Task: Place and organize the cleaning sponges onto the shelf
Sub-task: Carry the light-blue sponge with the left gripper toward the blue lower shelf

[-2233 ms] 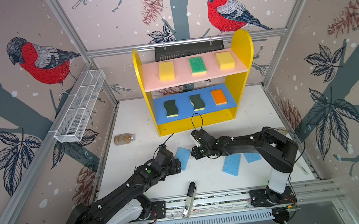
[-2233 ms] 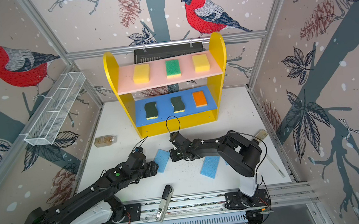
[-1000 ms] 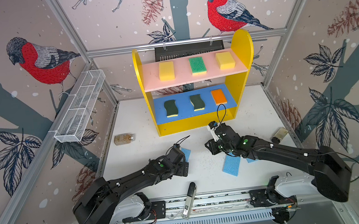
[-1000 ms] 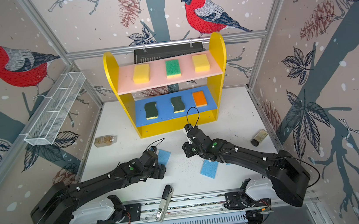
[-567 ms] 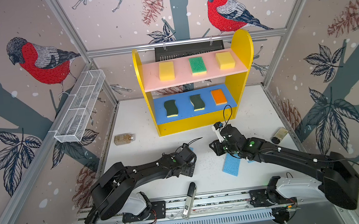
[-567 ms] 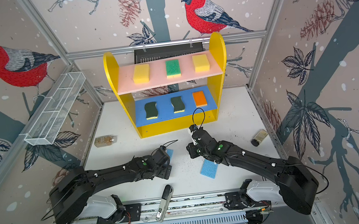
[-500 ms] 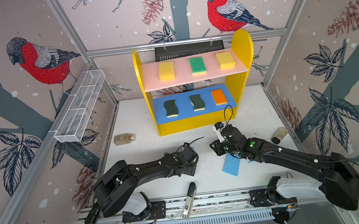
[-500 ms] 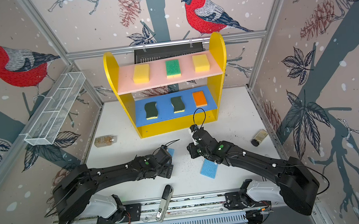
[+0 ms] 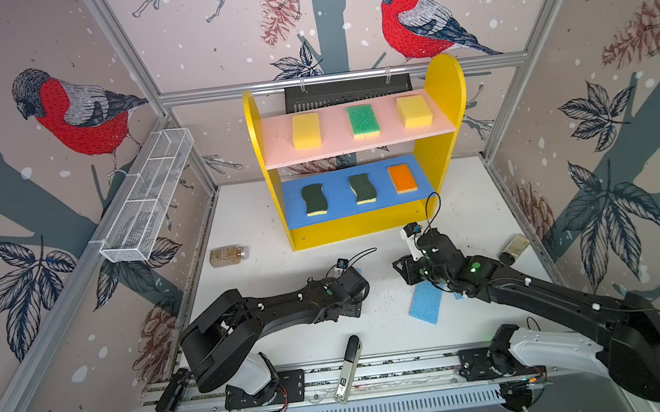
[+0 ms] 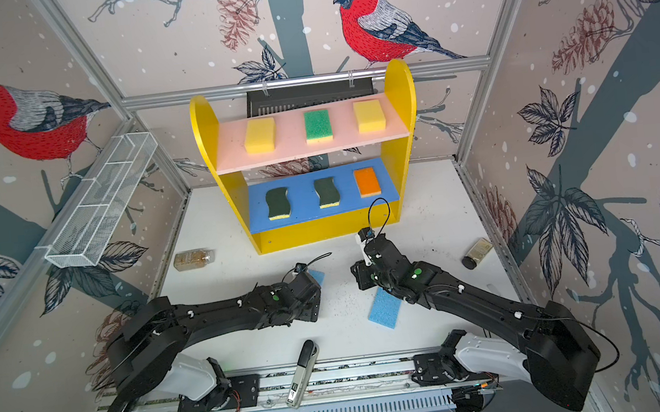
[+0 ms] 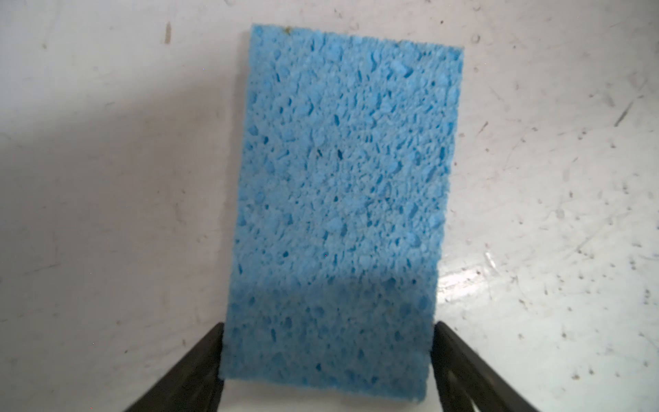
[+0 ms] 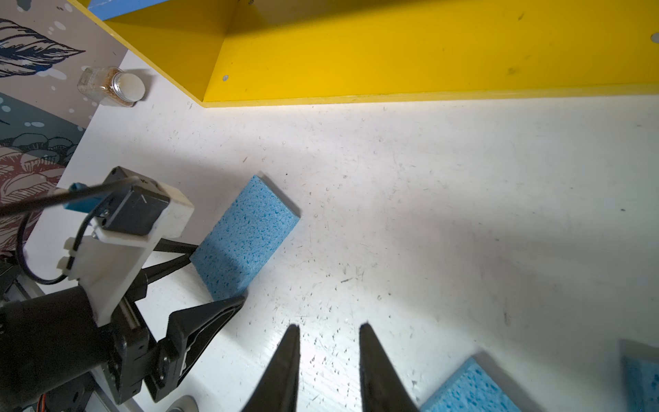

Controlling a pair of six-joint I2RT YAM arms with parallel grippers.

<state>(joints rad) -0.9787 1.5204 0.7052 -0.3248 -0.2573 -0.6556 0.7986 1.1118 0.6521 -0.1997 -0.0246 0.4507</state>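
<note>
The shelf (image 9: pixel 443 90) holds three cleaning sponges on its pink board: yellow (image 9: pixel 306 131), green (image 9: pixel 362 120), yellow (image 9: pixel 414 111). Its blue board carries two dark green ones (image 9: pixel 314 199) (image 9: pixel 362 189) and an orange one (image 9: pixel 402 178). A thin blue sponge (image 11: pixel 342 199) lies flat on the table. My left gripper (image 11: pixel 328 324) is open around its near end, a finger at each long edge. My right gripper (image 12: pixel 328 326) is open a little over bare table, with nothing between its fingers. Another blue sponge (image 9: pixel 426 301) lies beside the right arm, and a third (image 9: pixel 458 294) shows partly under it.
A brownish bottle (image 9: pixel 228 255) lies left of the shelf and a small jar (image 9: pixel 512 248) near the right wall. A white mesh basket (image 9: pixel 148 201) hangs on the left wall. A black-and-white handheld tool (image 9: pixel 349 364) lies at the front edge.
My left gripper has slid right along the blue sponge, and its jaws are still wide open. My right gripper has drawn back to the right, away from the left arm.
</note>
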